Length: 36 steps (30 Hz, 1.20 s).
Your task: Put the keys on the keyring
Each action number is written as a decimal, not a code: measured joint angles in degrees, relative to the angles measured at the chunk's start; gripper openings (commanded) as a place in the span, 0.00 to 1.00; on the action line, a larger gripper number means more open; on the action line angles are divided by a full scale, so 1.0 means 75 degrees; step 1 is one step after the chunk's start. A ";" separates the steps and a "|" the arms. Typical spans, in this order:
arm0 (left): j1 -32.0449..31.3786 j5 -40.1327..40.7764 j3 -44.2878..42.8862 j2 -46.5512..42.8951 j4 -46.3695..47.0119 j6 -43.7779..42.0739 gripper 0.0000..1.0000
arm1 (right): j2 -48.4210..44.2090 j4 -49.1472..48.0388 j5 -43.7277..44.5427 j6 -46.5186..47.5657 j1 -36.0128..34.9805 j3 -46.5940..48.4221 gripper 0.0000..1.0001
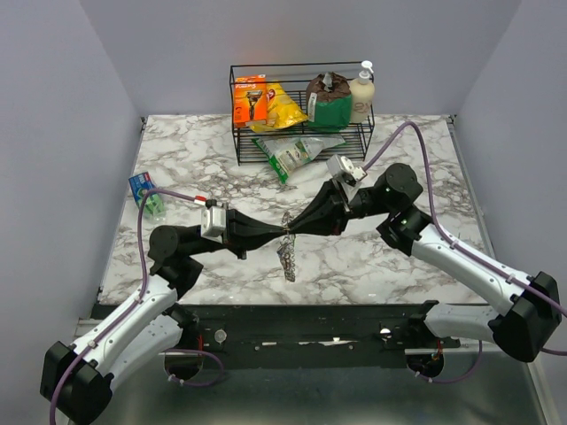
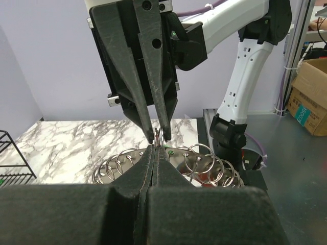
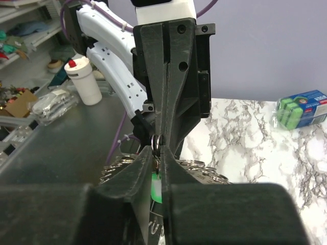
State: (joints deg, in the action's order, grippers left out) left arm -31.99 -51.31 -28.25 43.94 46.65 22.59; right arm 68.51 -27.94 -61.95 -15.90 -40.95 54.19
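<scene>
Both grippers meet tip to tip above the middle of the marble table [image 1: 399, 266]. My left gripper [image 1: 281, 234] [image 2: 154, 148] is shut on the keyring [image 2: 179, 159], which fans out to both sides of its fingers with many small silver rings. A bunch of silver rings [image 1: 287, 257] hangs below the tips. My right gripper [image 1: 292, 229] [image 3: 159, 152] points straight at the left one, its jaws narrow around a green-headed key [image 3: 156, 188] and a small ring at its top. The blue-headed key is not visible.
A black wire rack [image 1: 301, 115] with packets and a bottle stands at the back. A green-and-white packet [image 1: 297, 152] lies in front of it. A blue-and-green pack [image 1: 146, 195] [image 3: 299, 109] sits at the left edge.
</scene>
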 measured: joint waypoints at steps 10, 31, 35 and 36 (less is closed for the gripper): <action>0.0003 -0.0029 -0.0026 0.0044 0.0026 0.0085 0.01 | 0.0079 0.0277 -0.0070 0.0204 -0.0041 0.0198 0.01; -0.0003 0.0058 -0.2247 -0.0309 -0.5528 -0.3296 0.60 | 0.0035 0.2567 0.0437 0.1571 -0.0047 0.0688 0.01; -0.0006 0.0189 -0.2658 -0.0157 -0.6429 -0.3803 0.59 | 0.0052 0.3191 0.0627 0.1935 -0.0047 0.0938 0.01; -0.0006 0.0210 -0.2734 -0.0096 -0.6598 -0.3879 0.59 | 0.0067 0.3354 0.0662 0.2022 -0.0047 0.1011 0.01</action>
State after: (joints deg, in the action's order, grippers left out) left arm -32.03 -49.74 -48.75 43.22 -2.83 -6.50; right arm 69.01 -2.79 -56.99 -0.73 -41.30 61.78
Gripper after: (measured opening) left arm 0.595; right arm 0.013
